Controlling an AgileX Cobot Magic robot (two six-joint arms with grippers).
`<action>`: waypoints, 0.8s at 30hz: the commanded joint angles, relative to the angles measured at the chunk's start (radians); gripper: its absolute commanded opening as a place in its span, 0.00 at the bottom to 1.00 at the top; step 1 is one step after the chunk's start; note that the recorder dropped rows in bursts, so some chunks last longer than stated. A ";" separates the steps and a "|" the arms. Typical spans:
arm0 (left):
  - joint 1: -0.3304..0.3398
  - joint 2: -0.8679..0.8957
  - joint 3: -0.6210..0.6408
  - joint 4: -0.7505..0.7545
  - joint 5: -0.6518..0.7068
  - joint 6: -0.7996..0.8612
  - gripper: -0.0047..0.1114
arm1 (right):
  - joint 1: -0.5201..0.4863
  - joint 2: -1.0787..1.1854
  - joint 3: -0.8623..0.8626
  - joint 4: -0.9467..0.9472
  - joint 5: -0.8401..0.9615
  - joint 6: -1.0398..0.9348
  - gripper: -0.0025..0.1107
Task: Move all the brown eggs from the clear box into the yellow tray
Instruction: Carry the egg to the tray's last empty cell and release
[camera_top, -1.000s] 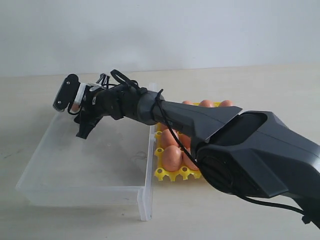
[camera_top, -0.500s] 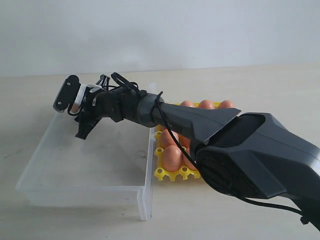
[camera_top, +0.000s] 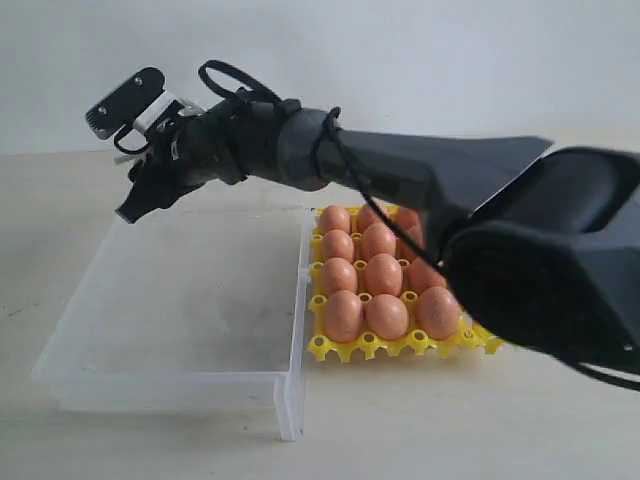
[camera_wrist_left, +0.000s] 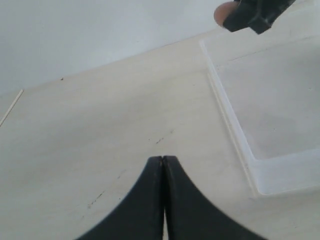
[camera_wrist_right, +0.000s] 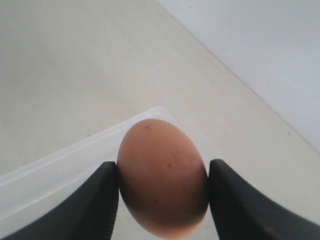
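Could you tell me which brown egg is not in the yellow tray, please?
The egg clamped in the right gripper, up over a corner of the clear box; the others all sit in the yellow tray.

Black arm (camera_top: 420, 185), looped cables (camera_top: 236, 76), black end effector (camera_wrist_right: 162, 172).

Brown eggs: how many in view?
13. One egg held in the right end effector above the clear box; twelve in the yellow tray. The arm covers the tray's right side, so more may be hidden.
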 joint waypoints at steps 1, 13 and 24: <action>-0.002 -0.006 -0.004 0.000 -0.006 -0.005 0.04 | -0.001 -0.225 0.332 -0.023 -0.161 0.022 0.02; -0.002 -0.006 -0.004 0.000 -0.006 -0.005 0.04 | -0.146 -0.873 1.350 0.172 -0.846 0.068 0.02; -0.002 -0.006 -0.004 0.000 -0.006 -0.005 0.04 | -0.290 -1.031 1.798 0.261 -1.054 0.211 0.02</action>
